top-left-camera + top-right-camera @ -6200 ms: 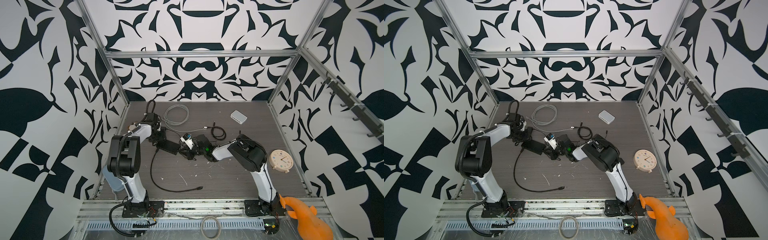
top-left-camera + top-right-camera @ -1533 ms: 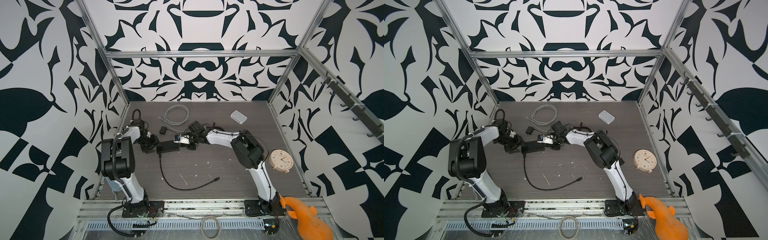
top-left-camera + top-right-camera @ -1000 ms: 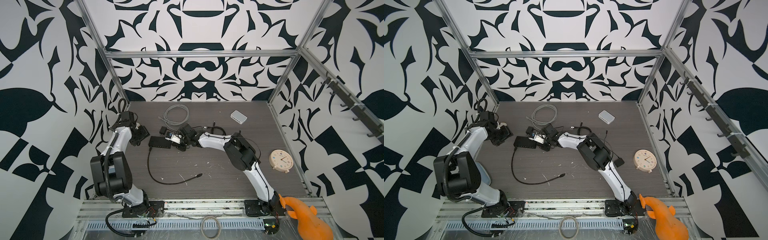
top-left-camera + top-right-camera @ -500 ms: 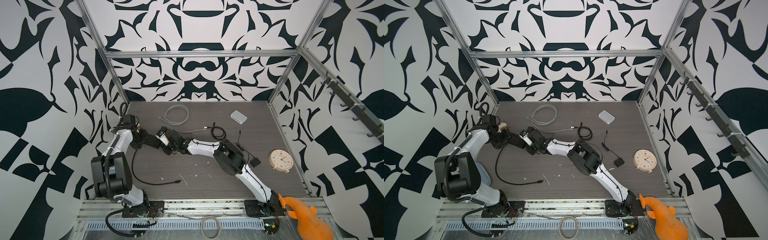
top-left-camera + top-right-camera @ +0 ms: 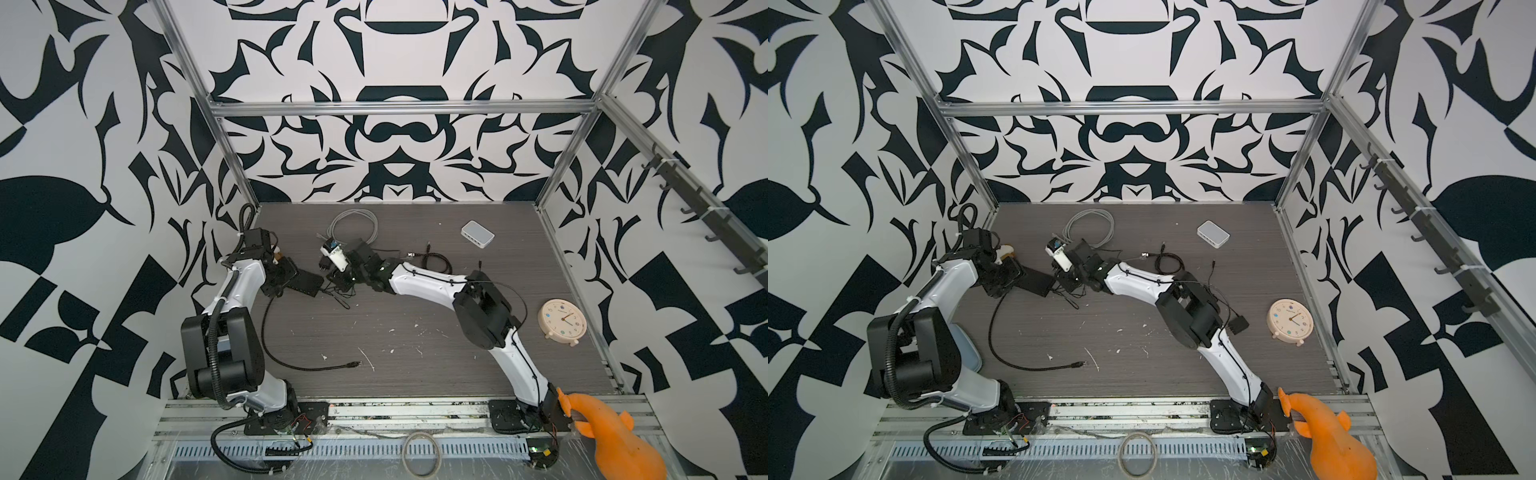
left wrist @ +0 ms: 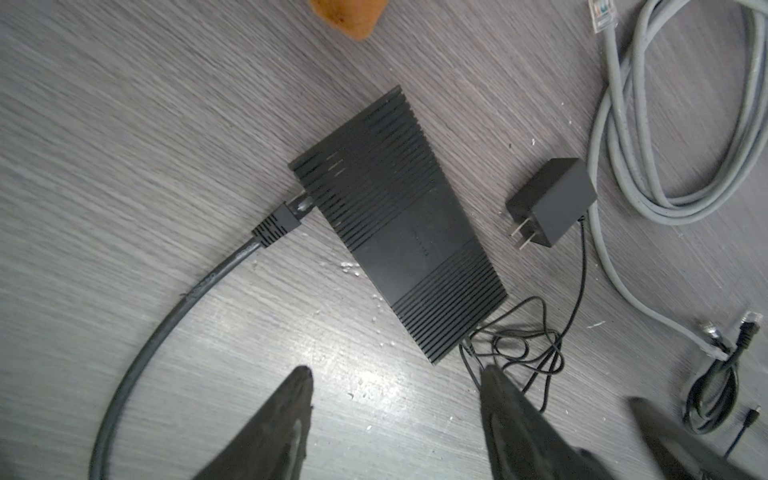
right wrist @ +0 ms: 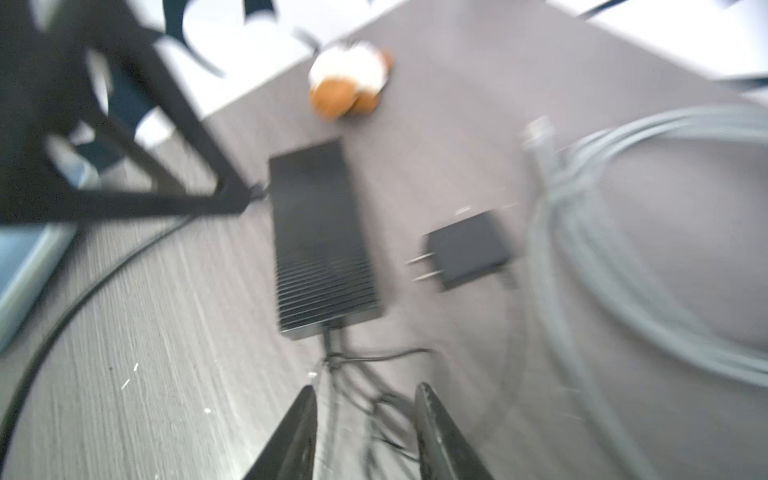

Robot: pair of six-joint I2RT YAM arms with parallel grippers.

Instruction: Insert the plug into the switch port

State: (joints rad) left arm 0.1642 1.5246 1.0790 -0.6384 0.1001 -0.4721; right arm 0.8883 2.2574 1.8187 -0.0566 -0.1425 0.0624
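Plug: We see the black plug on the end of a thick black cable. Its clear tip is inside a port on the side of the switch, towards the switch's left end. We cannot tell how deep it sits.
Switch: The flat, black, ribbed switch lies on the left side of the grey wood-grain table, about midway between near and far.
Cable: It curves from the plug towards us, then runs right. Its other end lies loose on the table.
Left gripper: The left gripper hovers just over the switch, jaws wide apart, gripping nothing.
Right gripper: The right gripper reaches across from the right to the switch's right end. Its jaws are apart, with thin black wire lying in the gap. This view is blurred, so we cannot tell whether they touch the wire.
Power adapter: A black two-pin power adapter lies just beside the switch on its far side, not touching it.
Grey cable: A coiled grey cable lies farther back.
Further out: A white box sits far right, and a clock lies at the right edge.
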